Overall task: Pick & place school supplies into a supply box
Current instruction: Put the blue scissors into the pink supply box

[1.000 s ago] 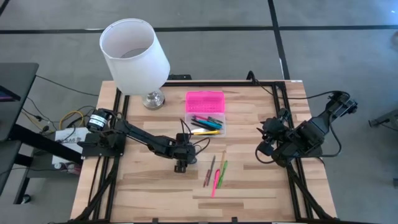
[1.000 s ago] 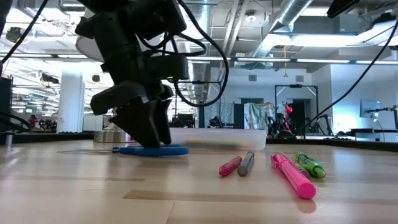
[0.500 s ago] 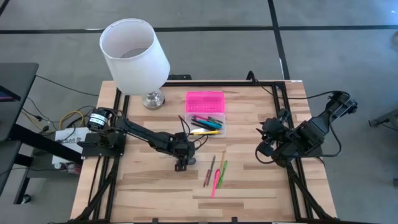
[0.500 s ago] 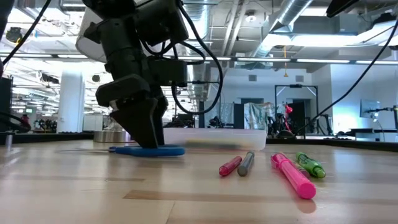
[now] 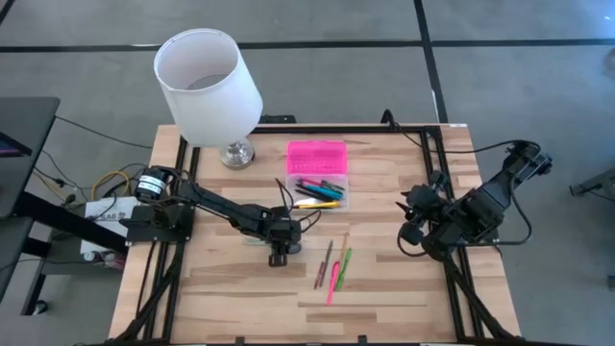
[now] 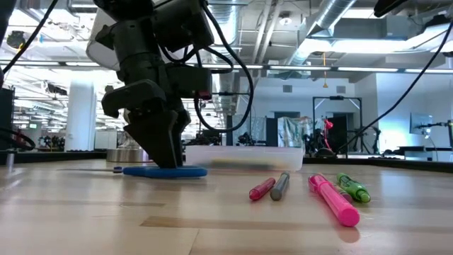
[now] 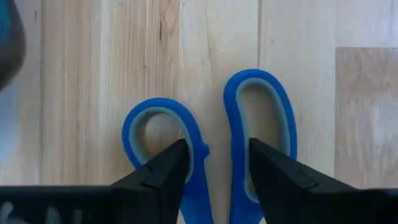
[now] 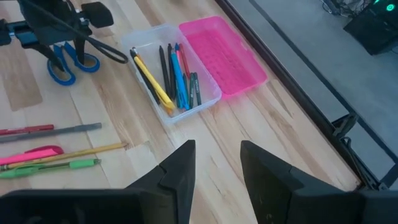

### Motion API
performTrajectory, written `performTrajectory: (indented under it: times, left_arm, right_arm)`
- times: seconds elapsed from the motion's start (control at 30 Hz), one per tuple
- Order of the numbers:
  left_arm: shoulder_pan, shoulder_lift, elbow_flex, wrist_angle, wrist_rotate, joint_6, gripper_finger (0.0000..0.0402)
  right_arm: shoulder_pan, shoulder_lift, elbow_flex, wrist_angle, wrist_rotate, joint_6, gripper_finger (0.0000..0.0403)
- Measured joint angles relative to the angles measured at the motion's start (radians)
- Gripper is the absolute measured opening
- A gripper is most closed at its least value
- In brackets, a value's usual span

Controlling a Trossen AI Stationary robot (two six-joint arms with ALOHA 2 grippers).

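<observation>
Small blue-handled scissors [image 7: 280, 106] lie flat on the table left of centre, also seen in the low view [image 6: 166, 171]. My left gripper [image 7: 217, 163] points down over their handle, fingers apart, one fingertip at each ring, with the rings' two inner sides between them. The supply box's clear base [image 5: 322, 192] holds several pens, and its pink lid [image 5: 316, 155] lies open behind it. Several loose pens and markers [image 5: 332, 264] lie near the table's middle. My right gripper [image 8: 217, 168] waits open, raised at the right edge. My left gripper comes at the scissors' handle from above, its fingertips [image 7: 177, 155] over the inner sides of the two rings [image 7: 199, 149]. I cannot tell whether they touch the blue plastic. The scissors lie flat on the table.
A lamp with a white shade [image 5: 207, 85] stands at the far left corner on a metal foot [image 5: 236, 152]. A black frame rail [image 5: 432, 163] runs along the table's right side. Bare wood lies near the front edge.
My left gripper has stayed over the scissors and turned at the wrist. The scissors have slid a little toward the table's left, still flat.
</observation>
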Motion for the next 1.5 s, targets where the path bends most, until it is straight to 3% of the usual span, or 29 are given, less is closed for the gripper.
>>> performTrajectory:
  times: [0.7,1.13,1.5]
  left_arm:
    - [-0.001,0.005,0.034,-0.031,-0.01,-0.035,0.0086]
    - [0.001,0.006,0.12,-0.08,-0.015,-0.02,0.0087]
    - [0.034,0.004,0.299,-0.141,-0.084,0.081,0.0088]
  right_arm:
    - [0.0,0.0,0.0,0.007,0.001,0.0,0.0121]
    - [0.0,0.0,0.0,0.009,0.002,0.0,0.0121]
    - [0.0,0.0,0.0,0.015,0.004,0.0,0.0121]
